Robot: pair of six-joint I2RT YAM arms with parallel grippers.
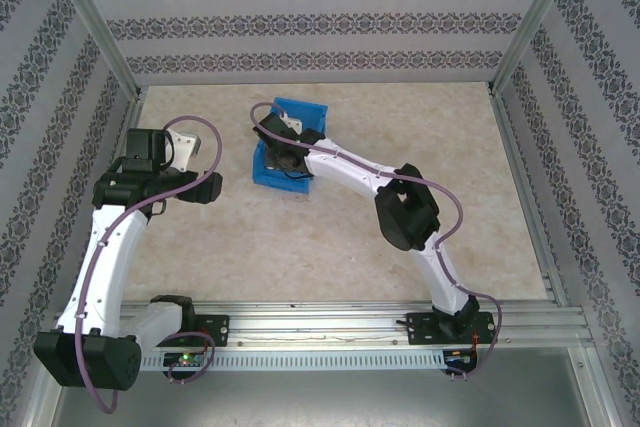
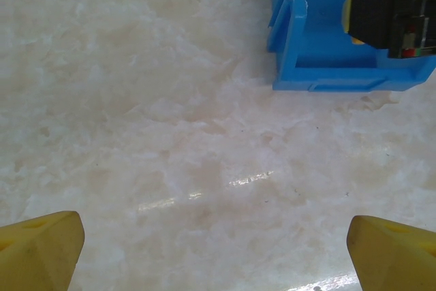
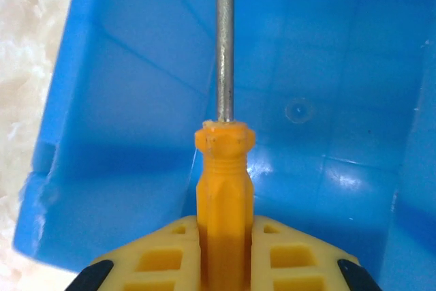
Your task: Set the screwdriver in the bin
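Note:
The screwdriver (image 3: 223, 182) has an orange-yellow handle and a slim metal shaft (image 3: 225, 39). My right gripper (image 3: 225, 250) is shut on the handle, and the shaft points forward over the floor of the blue bin (image 3: 122, 100). From above, the right gripper (image 1: 283, 152) sits inside the bin (image 1: 300, 111) at the back middle of the table. The left wrist view has the bin (image 2: 320, 66) at top right with the right gripper's dark body (image 2: 395, 5) in it. My left gripper (image 1: 160, 147) hangs left of the bin; its yellow fingertips (image 2: 41, 250) stand wide apart over bare table, holding nothing.
The beige stone-pattern table (image 1: 400, 147) is walled by patterned panels on three sides, with metal frame posts (image 1: 100, 37) at the corners. A metal rail (image 1: 330, 322) at the near edge carries both arm bases.

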